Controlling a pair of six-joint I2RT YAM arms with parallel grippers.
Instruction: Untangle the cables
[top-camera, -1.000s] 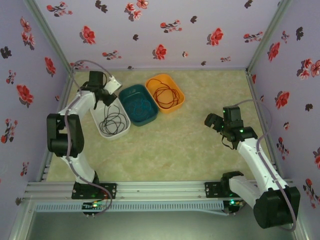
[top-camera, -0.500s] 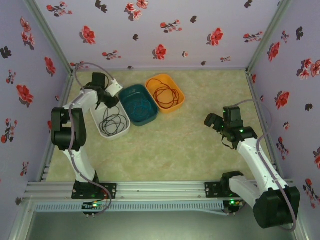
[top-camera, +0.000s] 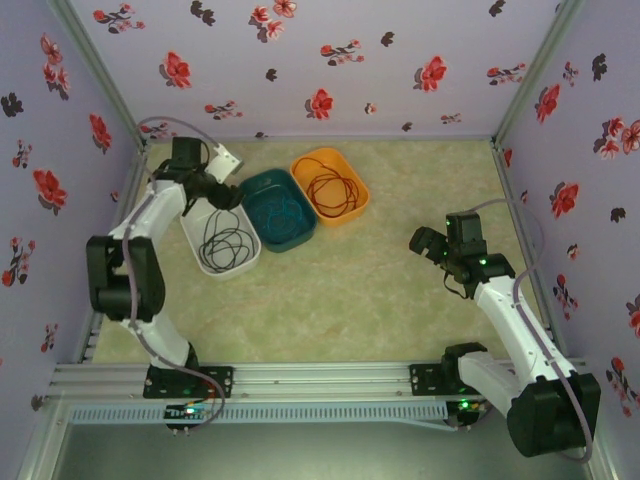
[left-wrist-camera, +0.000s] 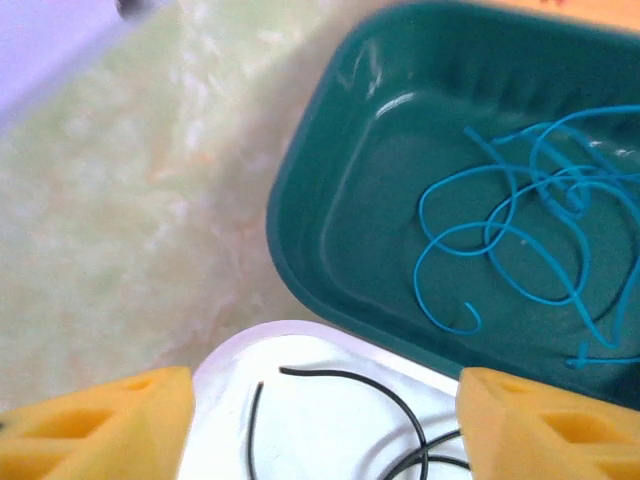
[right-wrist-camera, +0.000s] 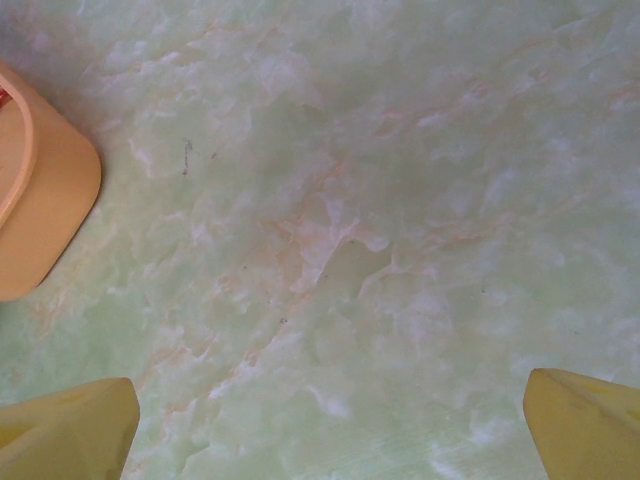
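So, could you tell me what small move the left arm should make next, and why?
Probably lift the left claw clear of the white tray. Its jaws are open and empty, and the black cable lies in that tray, the blue cable in the teal tray, the red cable in the orange tray, all seemingly separated.

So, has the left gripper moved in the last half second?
Yes: the left gripper has shifted slightly toward the far wall, over the white tray's far end, and its jaws have opened.
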